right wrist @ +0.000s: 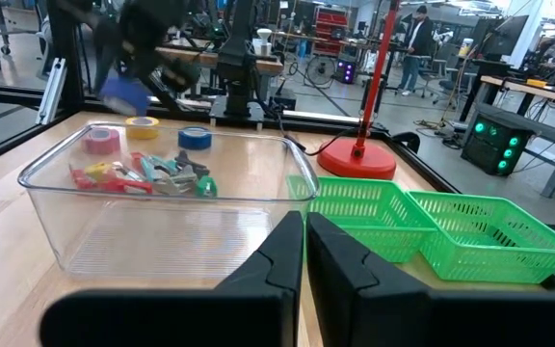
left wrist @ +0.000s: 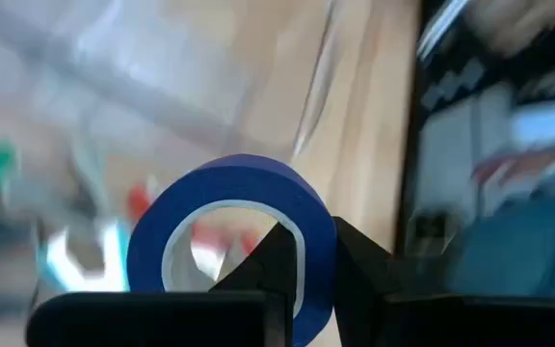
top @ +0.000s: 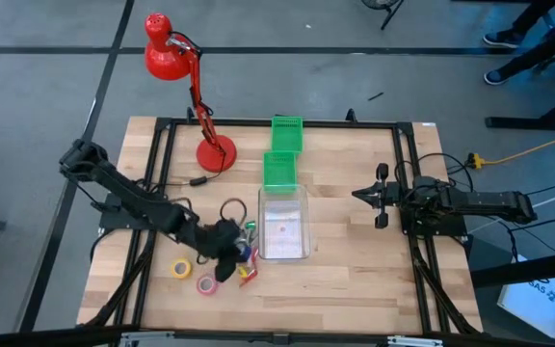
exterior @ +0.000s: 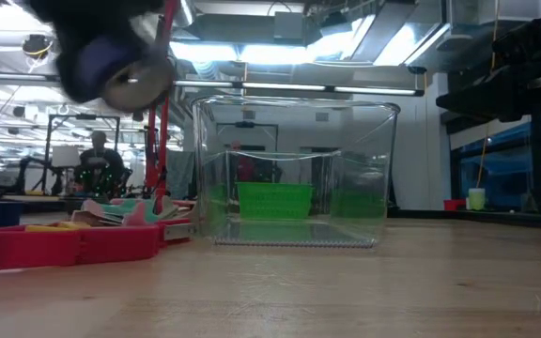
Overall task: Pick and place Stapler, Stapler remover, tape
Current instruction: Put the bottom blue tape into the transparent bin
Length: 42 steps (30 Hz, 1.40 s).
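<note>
My left gripper (top: 227, 253) hangs over the near-left part of the table, shut on a blue tape roll (left wrist: 222, 188), which the right wrist view shows in the air (right wrist: 123, 93). On the table lie a yellow roll (top: 181, 269), a pink roll (top: 207, 284) and another blue roll (right wrist: 194, 137), each flat on its side. Red, green and silver clip-like pieces (top: 248, 258) sit beside them. A long red piece (exterior: 64, 246) lies nearest the low camera. My right gripper (top: 362, 195) waits shut at the right, touching nothing. My left gripper pinches the blue roll's wall (left wrist: 318, 253). One finger (left wrist: 263, 275) is inside the ring and the other finger (left wrist: 359, 275) is outside. The roll stands on edge in the hold. It is lifted clear of the table in the low view (exterior: 101, 66).
A clear plastic container (top: 304, 224) stands in the table's middle, right of my left gripper. Two green baskets (top: 286, 133) (top: 279, 169) sit behind it toward the far edge. A red desk lamp (top: 215, 152) stands far-left. Bare wood lies along the near edge.
</note>
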Available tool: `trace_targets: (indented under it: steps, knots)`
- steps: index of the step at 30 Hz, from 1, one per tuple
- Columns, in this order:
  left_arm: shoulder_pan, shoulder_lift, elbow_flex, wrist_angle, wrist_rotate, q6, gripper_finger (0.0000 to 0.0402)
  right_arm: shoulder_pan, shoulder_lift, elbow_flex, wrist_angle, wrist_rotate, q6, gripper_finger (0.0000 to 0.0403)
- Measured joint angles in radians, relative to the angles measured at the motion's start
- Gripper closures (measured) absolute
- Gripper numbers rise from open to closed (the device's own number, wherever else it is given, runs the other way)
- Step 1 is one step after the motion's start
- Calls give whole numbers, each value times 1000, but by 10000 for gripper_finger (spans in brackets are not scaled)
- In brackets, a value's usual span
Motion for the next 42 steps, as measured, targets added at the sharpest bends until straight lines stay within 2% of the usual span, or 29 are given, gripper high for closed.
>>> trace_targets:
  steps: [4,13,21,26,33,38,42]
  knots:
    - [51,-58,0,138,-67,102,366,0,0,0,0,0,0,382]
    - [200,-89,0,425,-99,380,363,0,0,0,0,0,0,382]
    - [324,-85,0,525,-310,559,361,0,0,0,0,0,0,382]
    - [390,-43,9,635,-339,647,361,0,0,0,0,0,0,382]
    - [454,92,154,536,-301,706,362,0,0,0,0,0,0,382]
    - [503,197,325,274,-284,714,357,0,0,0,0,0,0,382]
    - [564,271,453,43,-181,647,362,0,0,-1,0,0,0,382]
